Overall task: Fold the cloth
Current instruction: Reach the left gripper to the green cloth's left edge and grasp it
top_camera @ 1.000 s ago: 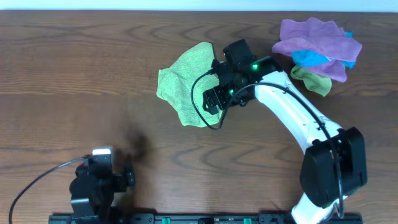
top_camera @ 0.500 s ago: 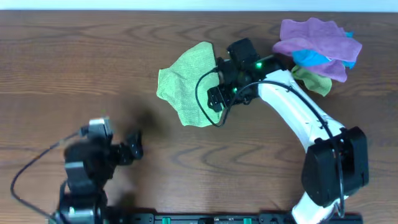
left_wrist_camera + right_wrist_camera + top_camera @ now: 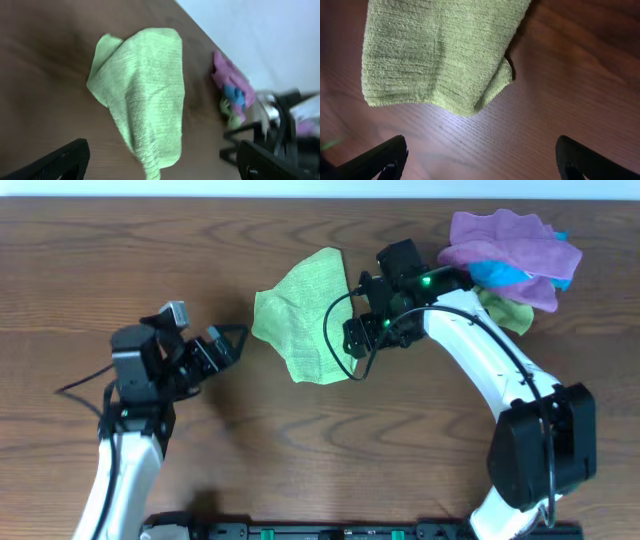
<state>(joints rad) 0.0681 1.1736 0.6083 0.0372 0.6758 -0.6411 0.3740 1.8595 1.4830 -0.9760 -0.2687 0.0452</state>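
Observation:
A light green cloth (image 3: 300, 315) lies crumpled on the wooden table, back centre. It fills the middle of the left wrist view (image 3: 145, 95) and the top of the right wrist view (image 3: 435, 50). My left gripper (image 3: 228, 343) is open and empty, just left of the cloth's left edge. My right gripper (image 3: 355, 340) is open and empty, at the cloth's right edge over bare wood; its fingertips (image 3: 385, 157) frame the wood below the cloth.
A heap of cloths, purple (image 3: 510, 240), blue (image 3: 498, 274) and green (image 3: 505, 310), lies at the back right, behind the right arm. It shows blurred in the left wrist view (image 3: 231, 90). The table's far edge (image 3: 320, 197) runs along the top.
My left arm has swung from the front left up and right to the cloth's left edge. My right gripper has shifted slightly right, off the cloth's edge.

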